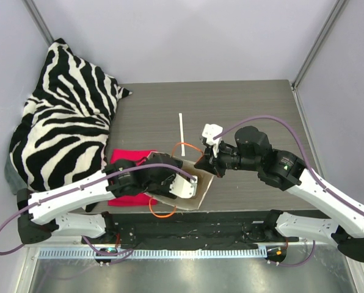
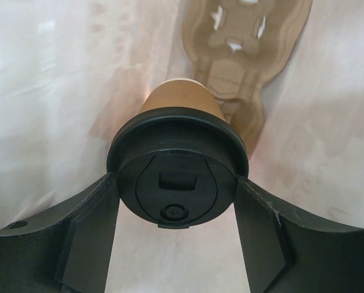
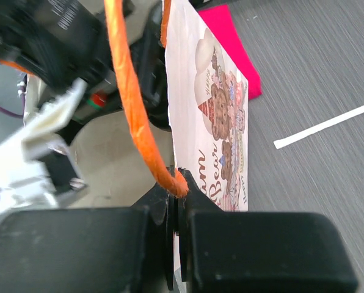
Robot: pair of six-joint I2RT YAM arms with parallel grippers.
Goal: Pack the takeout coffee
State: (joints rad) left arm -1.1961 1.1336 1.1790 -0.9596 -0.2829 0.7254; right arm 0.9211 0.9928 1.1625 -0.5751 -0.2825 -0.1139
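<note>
**A:** Inside the paper bag (image 2: 47, 91), what does the left wrist camera show?

**B:** The takeout coffee (image 2: 179, 104), a small brown cup wearing its black lid (image 2: 177, 165). The lid faces the camera and the cup's base points deeper into the bag.

**A:** Is the left gripper (image 2: 176, 183) holding it?

**B:** Yes. Its two fingers (image 2: 90, 220) sit against opposite sides of the lid's rim, so the cup is clamped by the lid.

**A:** Anything beyond the cup?

**B:** A tan pulp carrier (image 2: 249, 36) at the bag's far end. I cannot tell whether the cup touches it.

**A:** And the right gripper (image 3: 177, 207)?

**B:** Pinched tight on the bag's edge, right where an orange handle (image 3: 130, 91) meets the paper. The bag's printed side, with its cartoon bears, runs away from the jaws.

**A:** Where is all this on the table (image 1: 249, 104)?

**B:** From above, the bag stands upright near the front edge, partly over a pink cloth (image 1: 124, 157), with the left arm reaching in. A thin white strip (image 1: 181, 126) lies farther back, apart from the bag, and a zebra-print pillow (image 1: 66, 116) fills the left corner.
</note>
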